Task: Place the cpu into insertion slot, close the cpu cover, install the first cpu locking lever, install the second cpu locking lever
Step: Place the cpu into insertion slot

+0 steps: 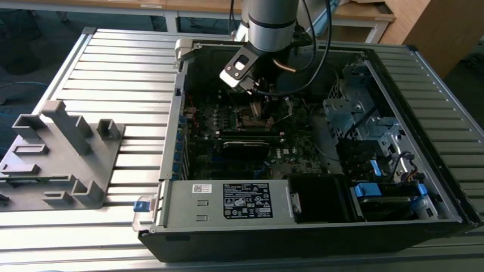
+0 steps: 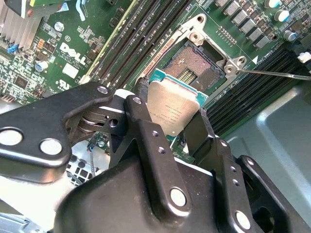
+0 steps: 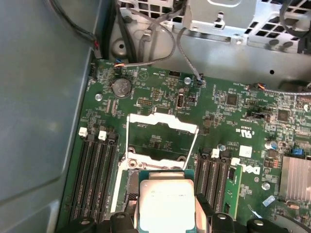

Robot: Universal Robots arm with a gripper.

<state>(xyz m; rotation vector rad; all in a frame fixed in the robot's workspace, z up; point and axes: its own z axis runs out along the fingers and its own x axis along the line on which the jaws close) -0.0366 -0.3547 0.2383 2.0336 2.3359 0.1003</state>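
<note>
Clamping the cpu (image 2: 172, 104) by two opposite edges, the gripper (image 2: 172, 116) is closed on the chip. Its black fingers (image 2: 146, 130) press in from either side, and the grey metal top faces out towards both wrist cameras. The chip sits right at the fingertips, tilted a little against the board and held clear above it, not seated.

Just past the chip's far edge in the second wrist view lies the insertion slot (image 2: 197, 68). It is uncovered, with its dark pin field bare inside a thin metal rim. The chip's edge overlaps the near side of that rim in this view, but I cannot tell how high above it the chip hangs. A thin metal rod (image 2: 272, 74) runs off from one corner of the socket.

In the first wrist view the cpu cover (image 3: 163, 119) is swung open beyond the chip, and green board shows through its window. Long black memory slots (image 3: 95, 170) flank the socket on both sides of the green motherboard (image 3: 218, 107).

In the exterior view the arm (image 1: 268, 22) reaches down into the open computer case (image 1: 302, 238), which lies on a slatted metal table (image 1: 113, 62). A grey fixture (image 1: 60, 153) stands well apart on the exterior view's left.
</note>
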